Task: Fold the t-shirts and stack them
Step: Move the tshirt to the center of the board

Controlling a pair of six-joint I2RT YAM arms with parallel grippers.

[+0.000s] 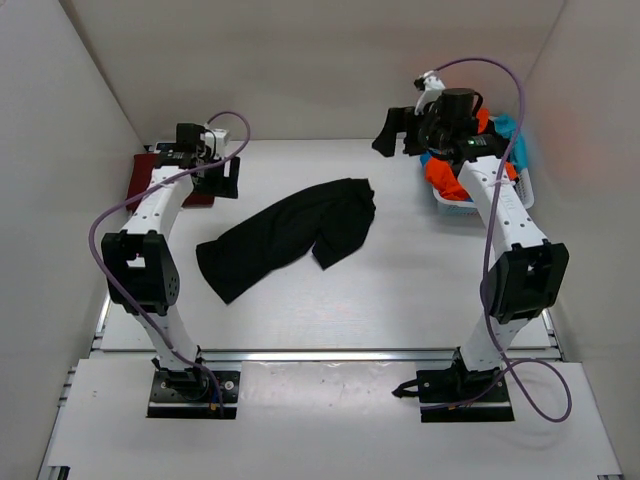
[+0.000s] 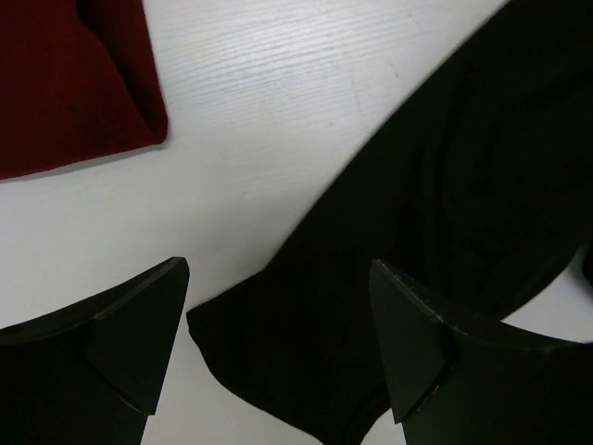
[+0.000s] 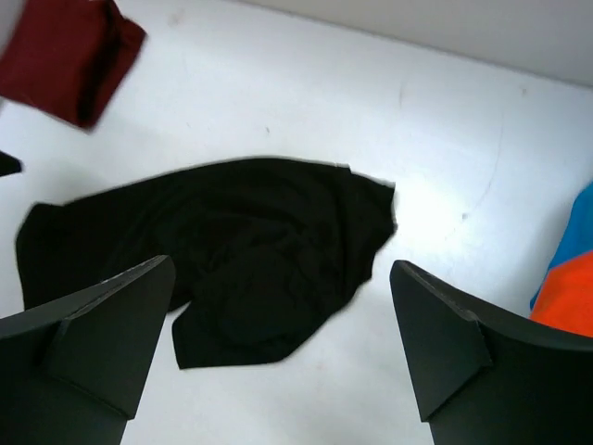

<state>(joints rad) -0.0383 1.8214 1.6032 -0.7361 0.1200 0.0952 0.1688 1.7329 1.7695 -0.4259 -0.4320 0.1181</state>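
The white table (image 1: pixel 400 290) is taking up most of the scene, and the black t-shirt (image 1: pixel 290 235) is lying crumpled and unfolded across its middle, stretching on a slant from the near left towards the far right. At the far right edge a white lattice basket (image 1: pixel 527 185) is sitting on the table, with an orange t-shirt (image 1: pixel 442 175) and a light blue t-shirt (image 1: pixel 505 128) bunched inside it and spilling over its rim. At the far left corner the dark red t-shirt (image 1: pixel 140 178) is resting folded flat, well apart from the black one.

The right gripper (image 1: pixel 400 135) is hanging raised just beside the basket, pointing towards the table's centre. In its wrist view the right gripper (image 3: pixel 283 267) is standing wide, its two fingers (image 3: pixel 102 324) spread far apart with nothing between them; the black t-shirt (image 3: pixel 241 250) is lying well below it, untouched.

The left gripper (image 1: pixel 228 180) is hovering just beside the dark red t-shirt, between it and the black one. In its wrist view the left gripper (image 2: pixel 278 264) is also gaping wide and gripping nothing. One edge of the black t-shirt (image 2: pixel 445 232) is showing in the gap beneath the fingers (image 2: pixel 139 324), and the corner of the dark red t-shirt (image 2: pixel 65 83) is sitting off to the side. The fingertips are not touching the cloth.
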